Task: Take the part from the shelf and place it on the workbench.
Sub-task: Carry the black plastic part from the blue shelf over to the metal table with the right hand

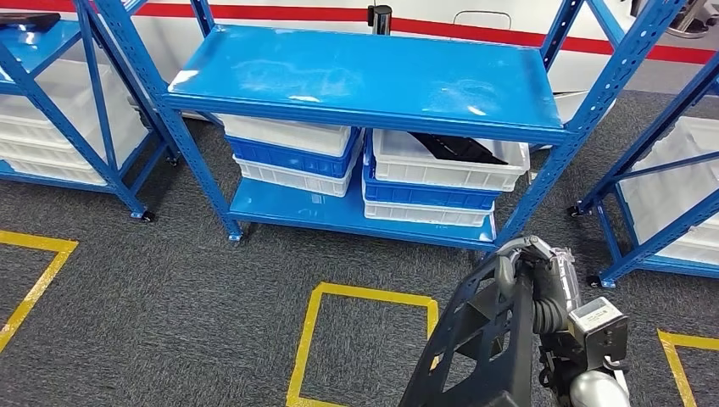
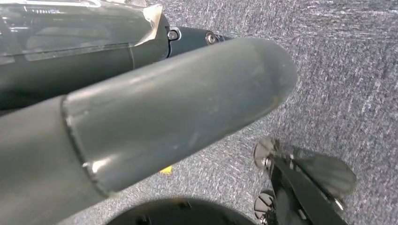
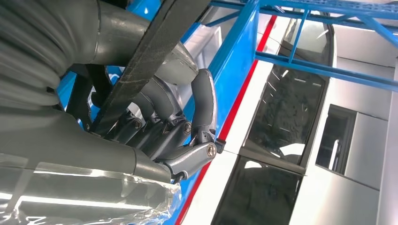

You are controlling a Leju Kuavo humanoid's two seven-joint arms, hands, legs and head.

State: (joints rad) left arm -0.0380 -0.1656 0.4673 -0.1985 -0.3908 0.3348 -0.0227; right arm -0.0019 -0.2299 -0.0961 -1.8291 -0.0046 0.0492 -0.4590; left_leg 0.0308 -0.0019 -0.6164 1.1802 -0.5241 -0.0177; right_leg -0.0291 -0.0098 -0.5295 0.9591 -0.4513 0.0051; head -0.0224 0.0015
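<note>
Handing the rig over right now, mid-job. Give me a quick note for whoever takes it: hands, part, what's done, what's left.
Right hand: grips the black part, fingers wrapped over its edge.
Left hand: seen close in its wrist view above the carpet; open and empty.
Blue shelf stands ahead; another black part lies in the top white bin.
Done: part is off the shelf.
Left: carry it to the workbench and set it down.
</note>
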